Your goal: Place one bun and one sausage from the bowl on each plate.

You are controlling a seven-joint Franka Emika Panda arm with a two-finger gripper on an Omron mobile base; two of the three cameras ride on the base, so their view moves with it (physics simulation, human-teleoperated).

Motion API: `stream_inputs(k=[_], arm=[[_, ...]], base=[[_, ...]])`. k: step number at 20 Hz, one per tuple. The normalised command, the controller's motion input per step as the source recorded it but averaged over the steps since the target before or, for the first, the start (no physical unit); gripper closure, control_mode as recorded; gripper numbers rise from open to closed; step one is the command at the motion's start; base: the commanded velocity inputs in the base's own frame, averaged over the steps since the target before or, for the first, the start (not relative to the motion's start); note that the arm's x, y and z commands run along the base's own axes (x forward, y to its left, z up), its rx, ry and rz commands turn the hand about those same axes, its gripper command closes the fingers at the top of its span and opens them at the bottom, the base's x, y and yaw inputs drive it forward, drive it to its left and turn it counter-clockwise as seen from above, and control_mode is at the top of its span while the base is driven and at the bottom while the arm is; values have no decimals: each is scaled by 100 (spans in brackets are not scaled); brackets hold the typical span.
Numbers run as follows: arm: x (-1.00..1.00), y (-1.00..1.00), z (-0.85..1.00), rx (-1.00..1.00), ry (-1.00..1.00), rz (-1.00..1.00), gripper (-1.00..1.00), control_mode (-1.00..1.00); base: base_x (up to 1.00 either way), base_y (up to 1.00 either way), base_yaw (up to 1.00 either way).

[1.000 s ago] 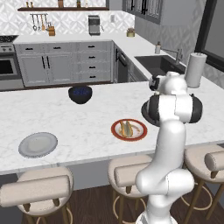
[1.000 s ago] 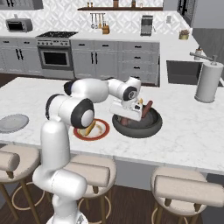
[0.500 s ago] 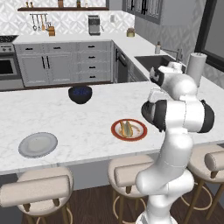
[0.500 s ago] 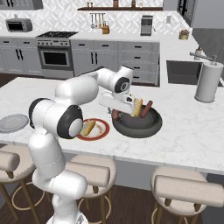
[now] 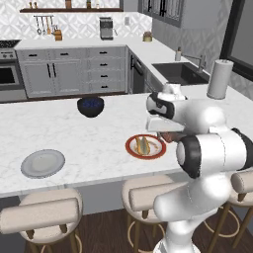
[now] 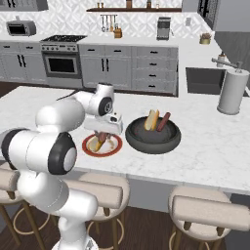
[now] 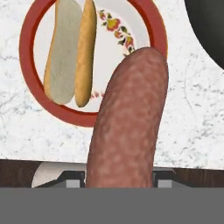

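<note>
Writing: you will find no readable brand, label or lettering on anything here; the red-rimmed plate carries only a small painted fruit-and-leaf motif on its cream centre.

Hand: your hand hangs low over the red-rimmed plate in the right base view, pinching a sausage. In the hand view that sausage rises from 6 o'clock toward 12, its rounded tip reaching over the plate's rim at about 3 o'clock of the plate.

Held sausage: in the left base view you see it as a dark reddish stub under the hand, just at 3 o'clock of the plate.

Bun on plate: one bun lies split open on the cream centre, at about 10 o'clock from the sausage tip in the hand view, apart from it.

Bowl: the wide dark grey bowl sits on the desk just at 3 o'clock of the red-rimmed plate in the right base view. It holds one more bun and one more sausage, side by side toward its far rim.

Grey plate: the plain light grey plate lies well apart, at 9 o'clock of the red-rimmed plate in the left base view.

Other things: a small deep dark bowl with blue contents stands further back on the desk, and a paper towel roll stands upright near the sink.
</note>
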Motion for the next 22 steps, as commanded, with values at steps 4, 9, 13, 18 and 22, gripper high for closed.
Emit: stream_inputs(k=[4,9,13,18,22], arm=[[66,13,-51,-8,0,0,100,-100],[79,-1,-28,-1,1,0,100,-100],[51,-9,-35,0,3,0,100,-100],[3,-14,-54,0,0,0,100,-100],[-1,1,-37,0,0,0,-100,-100]], base=[[0,0,0],[0,0,0],[0,0,0],[0,0,0],[0,0,0]])
